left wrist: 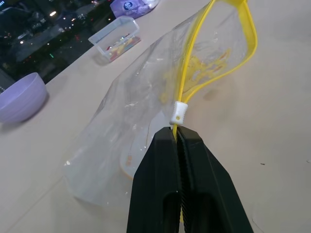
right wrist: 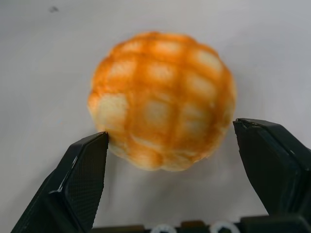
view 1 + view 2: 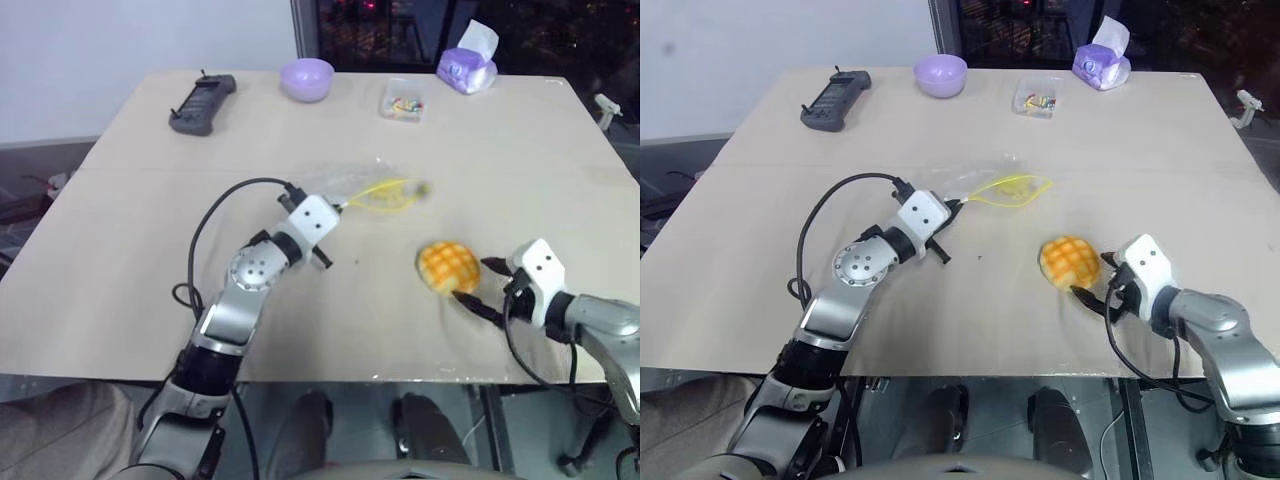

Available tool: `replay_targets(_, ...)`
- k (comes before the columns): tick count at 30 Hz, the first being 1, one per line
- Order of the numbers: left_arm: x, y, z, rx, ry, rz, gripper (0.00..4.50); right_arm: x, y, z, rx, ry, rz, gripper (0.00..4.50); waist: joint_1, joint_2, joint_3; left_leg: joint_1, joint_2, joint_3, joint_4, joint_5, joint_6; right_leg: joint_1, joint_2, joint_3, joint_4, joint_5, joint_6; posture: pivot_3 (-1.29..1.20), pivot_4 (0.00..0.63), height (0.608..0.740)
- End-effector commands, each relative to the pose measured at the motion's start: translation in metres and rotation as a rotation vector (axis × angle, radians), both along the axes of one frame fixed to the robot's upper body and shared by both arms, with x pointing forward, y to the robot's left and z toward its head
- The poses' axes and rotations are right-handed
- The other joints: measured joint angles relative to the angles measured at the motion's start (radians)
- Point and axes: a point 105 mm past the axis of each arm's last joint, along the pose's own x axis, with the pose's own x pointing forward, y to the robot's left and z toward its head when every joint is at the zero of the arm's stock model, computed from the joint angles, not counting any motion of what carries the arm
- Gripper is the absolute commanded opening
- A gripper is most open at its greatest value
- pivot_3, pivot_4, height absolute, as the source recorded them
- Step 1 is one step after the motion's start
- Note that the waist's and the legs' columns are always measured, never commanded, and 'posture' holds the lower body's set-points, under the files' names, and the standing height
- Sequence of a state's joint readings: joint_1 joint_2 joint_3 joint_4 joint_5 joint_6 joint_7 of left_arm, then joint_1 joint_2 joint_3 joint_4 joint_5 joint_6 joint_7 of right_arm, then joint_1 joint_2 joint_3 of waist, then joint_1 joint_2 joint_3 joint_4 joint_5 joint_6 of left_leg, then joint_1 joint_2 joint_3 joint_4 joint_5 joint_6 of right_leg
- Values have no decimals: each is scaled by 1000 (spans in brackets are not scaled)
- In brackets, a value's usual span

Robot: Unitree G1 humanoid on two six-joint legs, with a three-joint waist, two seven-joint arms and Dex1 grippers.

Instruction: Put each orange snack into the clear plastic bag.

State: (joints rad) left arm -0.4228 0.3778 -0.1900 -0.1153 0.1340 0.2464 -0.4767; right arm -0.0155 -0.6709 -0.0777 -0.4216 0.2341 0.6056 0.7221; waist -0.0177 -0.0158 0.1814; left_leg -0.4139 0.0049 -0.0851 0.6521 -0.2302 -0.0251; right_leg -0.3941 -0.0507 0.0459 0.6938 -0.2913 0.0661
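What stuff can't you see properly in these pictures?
- Small clear box, head views: the colourful bits inside are too small to name.
- Clear plastic bag, left wrist view: the left hand, shut on its yellow strip, hides the bag's near edge.
- Orange snack, right wrist view: its underside is hidden; whether the open right hand touches it is unclear.

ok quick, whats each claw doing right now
left claw: shut on the clear plastic bag
right claw: open around the orange snack, not gripping
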Motion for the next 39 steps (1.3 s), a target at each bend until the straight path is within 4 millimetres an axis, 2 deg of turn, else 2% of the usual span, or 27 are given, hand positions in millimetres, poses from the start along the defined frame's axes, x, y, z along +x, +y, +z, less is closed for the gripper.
replay_targets(1, 0, -4, 12, -4, -46, -21, 0, 11, -1, 3, 1, -43, -46, 4468, 0, 0, 0, 0, 0, 0, 0, 0, 0, 0, 0, 0, 0, 0, 0, 0, 150, 740)
replay_targets(2, 0, -4, 12, -4, -47, -21, 0, 12, 0, 4, 12, -43, -43, 4468, 0, 0, 0, 0, 0, 0, 0, 0, 0, 0, 0, 0, 0, 0, 0, 0, 150, 740)
replay_targets(6, 0, -5, 12, -3, -47, -21, 0, 9, 3, 2, 29, -38, -21, 3263, 2, 0, 0, 0, 0, 0, 0, 0, 0, 0, 0, 0, 0, 0, 0, 0, 150, 740)
replay_targets(7, 0, -5, 12, -3, -46, -21, 0, 8, 3, 1, 25, -34, -20, 2686, 2, 0, 0, 0, 0, 0, 0, 0, 0, 0, 0, 0, 0, 0, 0, 0, 150, 740)
replay_targets(8, 0, -5, 12, -4, -45, -20, 0, 8, 2, 1, 24, -31, -18, 2385, 2, 0, 0, 0, 0, 0, 0, 0, 0, 0, 0, 0, 0, 0, 0, 0, 150, 740)
replay_targets(13, -1, -6, 10, -3, -43, -24, 0, 7, 1, 4, 35, -37, -19, 214, 2, 0, 0, 0, 0, 0, 0, 0, 0, 0, 0, 0, 0, 0, 0, 0, 150, 740)
replay_targets(14, -1, -6, 10, -2, -42, -25, 0, 7, 2, 6, 48, -39, -17, 50, 2, 0, 0, 0, 0, 0, 0, 0, 0, 0, 0, 0, 0, 0, 0, 0, 150, 740)
replay_targets(18, -1, -6, 10, 11, -48, -29, 0, 8, 6, 21, 81, -68, 4, 50, 2, 0, 0, 0, 0, 0, 0, 0, 0, 0, 0, 0, 0, 0, 0, 0, 150, 740)
replay_targets(24, -5, -15, 10, 72, -98, -86, 0, 8, 30, 48, 138, -71, 104, 50, 1, 0, 0, 0, 0, -1, 0, 0, 0, 0, 0, 0, 0, 0, 0, 0, 150, 740)
replay_targets(28, -8, -21, 10, 112, -128, -119, 0, 17, 51, 68, 181, -89, 161, 50, 1, 0, 0, 0, 0, 0, 0, 0, 0, 0, 0, 0, 0, 0, 0, 0, 150, 740)
replay_targets(33, -13, -31, 9, 112, -139, -172, 0, 31, 60, 71, 198, -71, 169, 50, 2, 0, 0, -1, 0, -1, 0, 0, 0, 0, 0, -1, 0, 0, 0, 0, 150, 740)
replay_targets(39, -14, -30, 11, 105, -151, -167, 0, 39, 61, 62, 215, -24, 170, 50, 3, 0, 0, -1, -1, -1, 0, 0, 0, 0, -1, -1, -1, 0, 0, 0, 150, 740)
